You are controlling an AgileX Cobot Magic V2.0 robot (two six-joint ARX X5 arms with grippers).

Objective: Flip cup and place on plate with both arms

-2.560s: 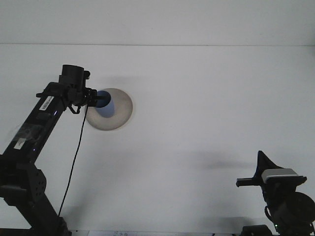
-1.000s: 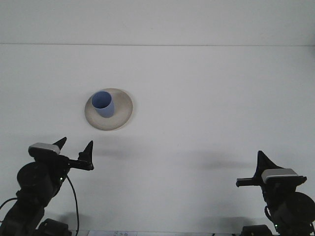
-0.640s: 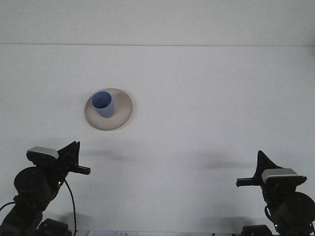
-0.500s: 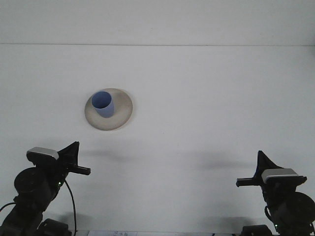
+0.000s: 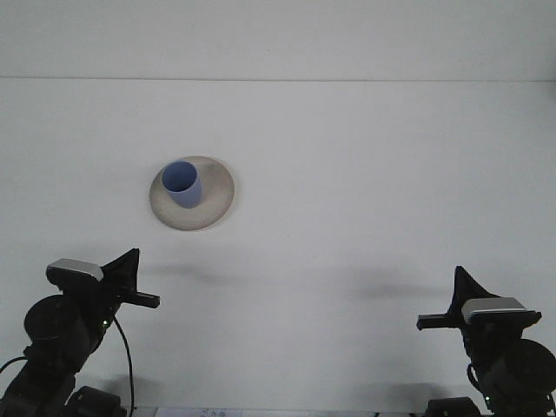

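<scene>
The small blue plastic cup (image 5: 182,183) stands mouth-up on the round beige plate (image 5: 217,202), left of centre on the white surface (image 5: 365,191). Both claws, left (image 5: 130,280) and right (image 5: 445,307), sit low and well apart from it; their opening cannot be told. Little risk remains beyond an arm sweeping back and tipping the cup.

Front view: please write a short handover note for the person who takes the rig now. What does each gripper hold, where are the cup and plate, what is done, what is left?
Left gripper: low at the near left edge, holds nothing, away from the plate.
Right gripper: low at the near right edge, holds nothing.
Blue cup: stands upright, mouth up, on the beige plate, left of the table's centre.
Done: the cup is flipped and set on the plate; no gripper touches it.
Left: apparently nothing of the task; only confirm the cup is steady.
</scene>
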